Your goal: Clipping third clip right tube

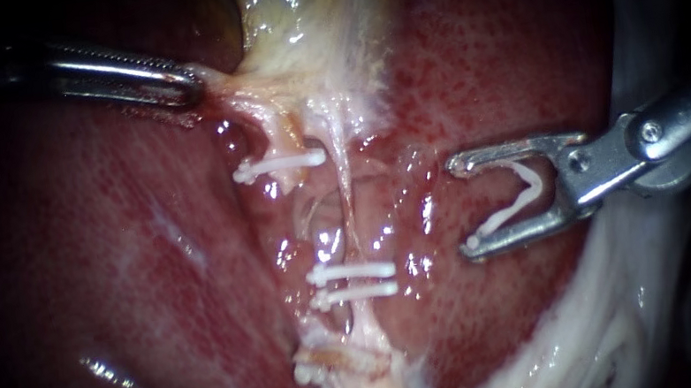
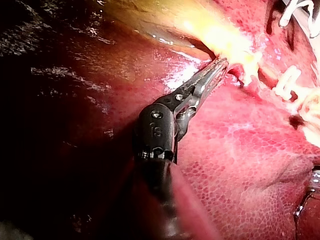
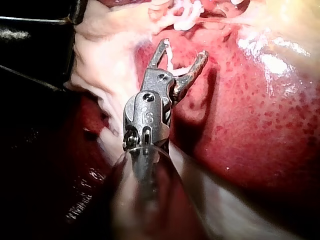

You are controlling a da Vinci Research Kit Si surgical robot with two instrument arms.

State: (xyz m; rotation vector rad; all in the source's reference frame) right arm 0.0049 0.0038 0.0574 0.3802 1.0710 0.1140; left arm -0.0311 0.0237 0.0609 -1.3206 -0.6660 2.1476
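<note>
Two instruments, two tubes, five clips.

- **Left instrument** point(image 1: 187, 86): jaws closed on gallbladder tissue point(image 1: 217, 84).
- **Right instrument** point(image 1: 465, 205): jaws wide, carrying one loaded clip point(image 1: 514, 201), apart from the right tube point(image 1: 346, 189), with bare liver point(image 1: 419, 211) between.
- **Right tube:** two seated clips point(image 1: 351, 272).
- **Left tube** point(image 1: 279, 131): upper clip point(image 1: 279, 165) and low clip point(image 1: 315, 370).

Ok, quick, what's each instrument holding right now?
Left instrument: jaws shut on pale tissue.
Right instrument: jaws wide apart, holding an open clip between them.
</note>
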